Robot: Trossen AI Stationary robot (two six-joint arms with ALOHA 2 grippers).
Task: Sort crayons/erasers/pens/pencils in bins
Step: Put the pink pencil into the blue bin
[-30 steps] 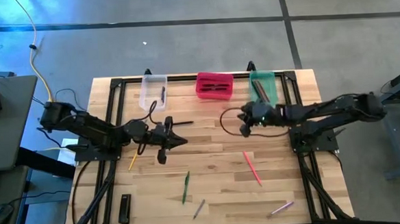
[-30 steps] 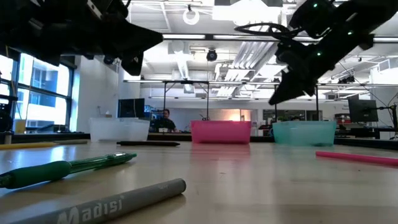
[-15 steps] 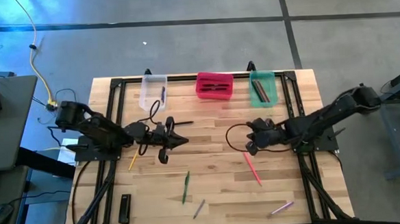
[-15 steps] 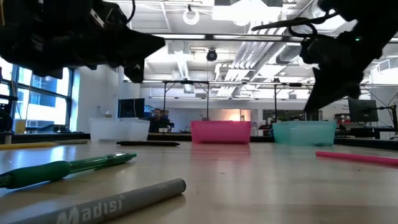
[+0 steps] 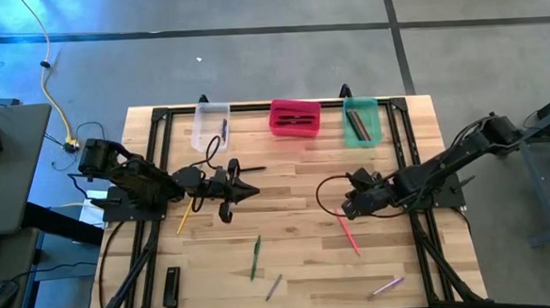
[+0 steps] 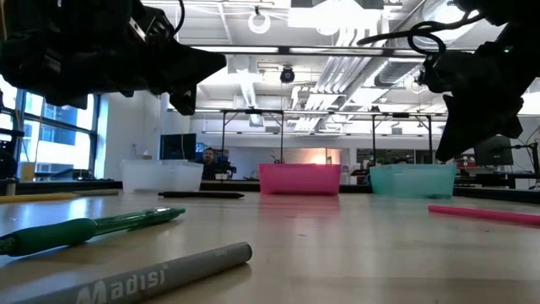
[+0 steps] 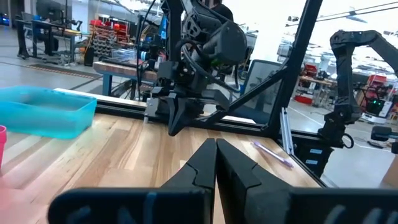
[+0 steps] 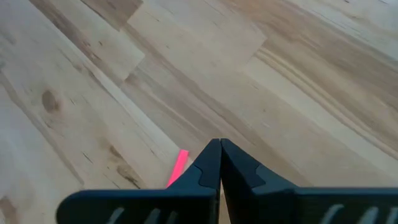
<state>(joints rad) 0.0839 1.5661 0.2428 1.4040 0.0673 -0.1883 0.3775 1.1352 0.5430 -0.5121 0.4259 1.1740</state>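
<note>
The crayons, pens and pencils lie scattered on the wooden table: a pink stick (image 5: 347,232), a green pen (image 5: 256,257), a grey pen (image 5: 274,286), a purple stick (image 5: 388,286), a yellow pencil (image 5: 181,220) and a black pen (image 5: 252,170). At the far edge stand a clear bin (image 5: 210,126), a pink-red bin (image 5: 295,117) and a green bin (image 5: 361,121), each holding sticks. My right gripper (image 5: 346,207) is shut and slants down above the far end of the pink stick (image 8: 177,167). My left gripper (image 5: 249,191) is shut, level and above the table's left middle.
A wider flat black bar (image 5: 172,287) lies near the front left corner. A black metal frame (image 5: 254,106) runs along the table's edges. Bare wood lies between the two grippers and in front of the bins.
My right gripper has swung from beside the green bin toward the table's near edge, rolling and tipping further down, and now hangs over the pink stick's far end. It has stayed shut.
</note>
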